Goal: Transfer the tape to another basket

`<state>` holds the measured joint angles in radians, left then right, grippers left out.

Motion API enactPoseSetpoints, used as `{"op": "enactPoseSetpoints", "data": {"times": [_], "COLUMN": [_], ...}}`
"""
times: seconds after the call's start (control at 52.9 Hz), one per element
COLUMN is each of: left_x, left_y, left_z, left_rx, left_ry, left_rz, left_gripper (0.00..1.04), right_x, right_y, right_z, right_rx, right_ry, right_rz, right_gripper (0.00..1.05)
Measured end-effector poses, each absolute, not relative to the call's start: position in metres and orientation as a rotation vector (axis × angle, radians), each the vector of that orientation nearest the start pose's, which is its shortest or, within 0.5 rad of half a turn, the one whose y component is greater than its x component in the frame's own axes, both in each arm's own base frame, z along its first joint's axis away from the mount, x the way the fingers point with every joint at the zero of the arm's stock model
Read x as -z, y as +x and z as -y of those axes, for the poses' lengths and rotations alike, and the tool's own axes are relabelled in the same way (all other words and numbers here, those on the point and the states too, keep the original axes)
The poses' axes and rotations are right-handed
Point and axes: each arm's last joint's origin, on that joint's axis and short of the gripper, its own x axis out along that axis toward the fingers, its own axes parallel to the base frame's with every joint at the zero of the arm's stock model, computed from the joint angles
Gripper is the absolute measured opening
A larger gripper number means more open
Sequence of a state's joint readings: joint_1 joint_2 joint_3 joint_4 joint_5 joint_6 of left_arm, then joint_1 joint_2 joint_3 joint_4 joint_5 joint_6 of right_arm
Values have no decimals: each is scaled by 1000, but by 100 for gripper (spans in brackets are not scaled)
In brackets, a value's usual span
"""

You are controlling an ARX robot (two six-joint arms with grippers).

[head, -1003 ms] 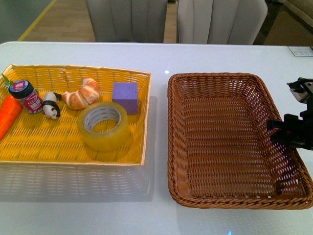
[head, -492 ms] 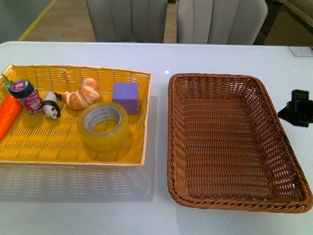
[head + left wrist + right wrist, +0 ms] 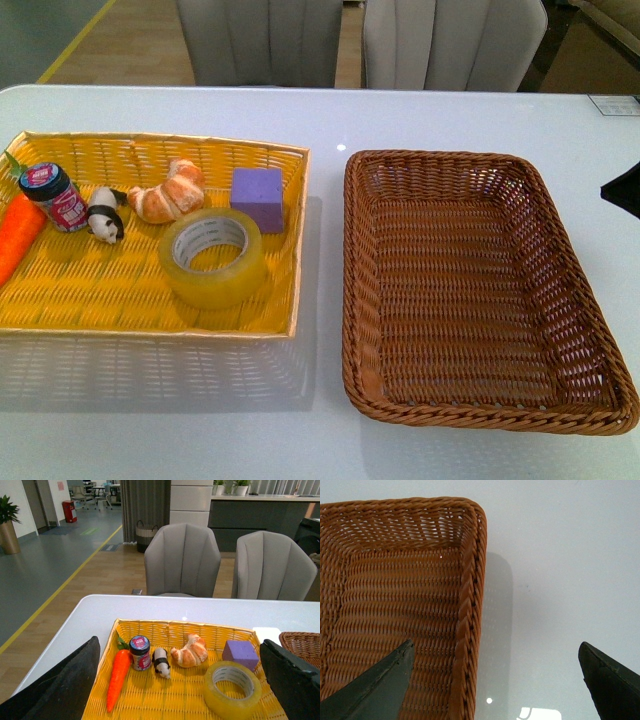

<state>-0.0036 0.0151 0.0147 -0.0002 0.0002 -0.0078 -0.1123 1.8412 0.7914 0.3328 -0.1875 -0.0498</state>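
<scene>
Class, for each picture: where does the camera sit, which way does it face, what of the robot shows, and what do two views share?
Front: on the body, looking down across the table at the yellow basket and brown basket; a dark bit of the right arm at the edge.
Left wrist: raised, facing the chairs over the yellow basket; the open left gripper shows.
Right wrist: looking down at the brown basket's corner; the open right gripper shows.
Shared: front and left wrist both show the tape.

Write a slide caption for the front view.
Tape lies in the yellow tray beside a purple block; the brown basket to its right holds nothing yet.
</scene>
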Motion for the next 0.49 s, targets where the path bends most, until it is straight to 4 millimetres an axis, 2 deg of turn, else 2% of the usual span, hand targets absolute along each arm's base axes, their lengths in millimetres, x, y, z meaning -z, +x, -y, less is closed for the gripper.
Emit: {"op": "enactPoseSetpoints", "data": {"times": [0.038, 0.095, 0.113, 0.17, 0.265, 0.359, 0.492], "left_x": [-167, -167, -167, -167, -167, -167, -167], "left_y": [98, 98, 98, 98, 98, 98, 98], "left_z": [0, 0, 0, 0, 0, 0, 0], "left_rx": [4, 4, 4, 3, 3, 3, 3], "left_ry": [-8, -8, -8, -8, -8, -8, -8], "left_rz": [-1, -1, -1, -1, -1, -1, -1], "left_gripper": [96, 96, 96, 96, 96, 96, 96], "right_x": [-109, -100, -96, -95, -125, -138, -137], "right_y": [336, 332, 325, 304, 278, 260, 236], "right_z": [32, 32, 31, 25, 19, 16, 9], "right_rx": [-78, -10, 6, 2, 2, 7, -2], "right_ry": [57, 25, 17, 6, -12, -15, -12], "right_rz": [-685, -495, -401, -260, -31, 15, -21], "right_gripper": [94, 84, 79, 68, 48, 32, 11]}}
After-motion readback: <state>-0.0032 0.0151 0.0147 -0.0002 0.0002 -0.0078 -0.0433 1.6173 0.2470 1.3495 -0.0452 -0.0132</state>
